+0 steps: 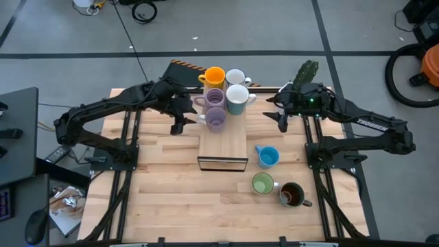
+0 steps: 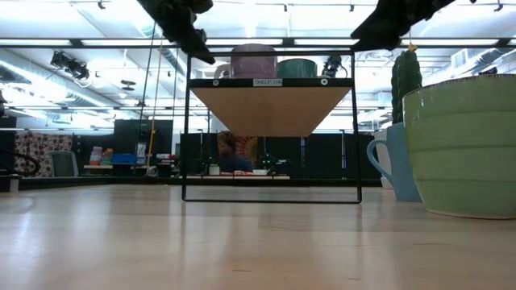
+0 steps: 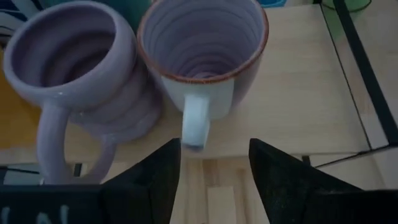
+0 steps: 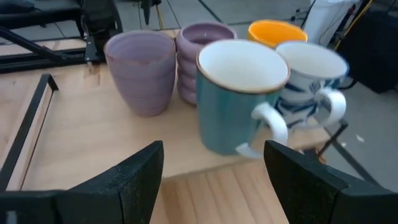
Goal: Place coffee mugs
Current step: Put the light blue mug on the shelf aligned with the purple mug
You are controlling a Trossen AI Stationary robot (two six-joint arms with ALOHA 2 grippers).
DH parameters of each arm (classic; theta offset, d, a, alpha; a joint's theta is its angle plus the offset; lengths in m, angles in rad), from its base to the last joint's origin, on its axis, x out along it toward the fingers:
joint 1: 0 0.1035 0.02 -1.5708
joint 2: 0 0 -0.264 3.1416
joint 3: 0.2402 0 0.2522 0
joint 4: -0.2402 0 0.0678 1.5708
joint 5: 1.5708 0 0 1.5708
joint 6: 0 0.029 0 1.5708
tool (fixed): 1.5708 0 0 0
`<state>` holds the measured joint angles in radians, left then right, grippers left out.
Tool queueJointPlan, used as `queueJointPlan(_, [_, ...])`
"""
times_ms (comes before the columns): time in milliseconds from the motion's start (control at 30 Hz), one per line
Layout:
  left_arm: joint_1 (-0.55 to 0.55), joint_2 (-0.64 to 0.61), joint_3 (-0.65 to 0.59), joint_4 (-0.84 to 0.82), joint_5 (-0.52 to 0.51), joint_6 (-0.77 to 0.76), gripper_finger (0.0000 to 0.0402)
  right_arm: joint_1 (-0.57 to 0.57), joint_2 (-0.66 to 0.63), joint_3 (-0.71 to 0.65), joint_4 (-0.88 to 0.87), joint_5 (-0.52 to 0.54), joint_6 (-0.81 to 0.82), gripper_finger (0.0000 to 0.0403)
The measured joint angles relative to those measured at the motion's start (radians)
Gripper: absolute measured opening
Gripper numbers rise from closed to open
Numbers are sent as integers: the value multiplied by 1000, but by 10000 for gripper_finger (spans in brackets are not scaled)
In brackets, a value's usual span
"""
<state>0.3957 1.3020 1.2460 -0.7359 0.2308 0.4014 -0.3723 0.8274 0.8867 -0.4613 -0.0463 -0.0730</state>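
Left gripper (image 1: 180, 124), fingers apart, sits just off the shelf's (image 1: 223, 145) left edge, beside the upright front purple mug (image 1: 216, 119), whose handle (image 3: 195, 122) points at it. Right gripper (image 1: 282, 121), fingers apart, hangs clear right of the shelf.

Grey floor (image 1: 288, 27) with dark seams — bright ceiling strip lights (image 2: 97, 42) overhead.
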Motion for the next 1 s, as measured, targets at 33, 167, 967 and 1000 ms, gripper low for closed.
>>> queueJointPlan(33, [0, -16, -22, 15, -1, 0, 195, 0, -5, 0, -14, 0, 6, 283])
queueJointPlan(167, [0, -84, -142, 98, -2, -14, 183, 0, -25, 0, -68, 0, 36, 283])
queueJointPlan(967, [-148, -380, -894, 997, -123, -236, 172, 273, 25, 0, -117, 160, 209, 283])
queueJointPlan(1000, [-148, -380, -904, 1029, -122, -232, 172, 288, 40, 0, -120, 167, 224, 283])
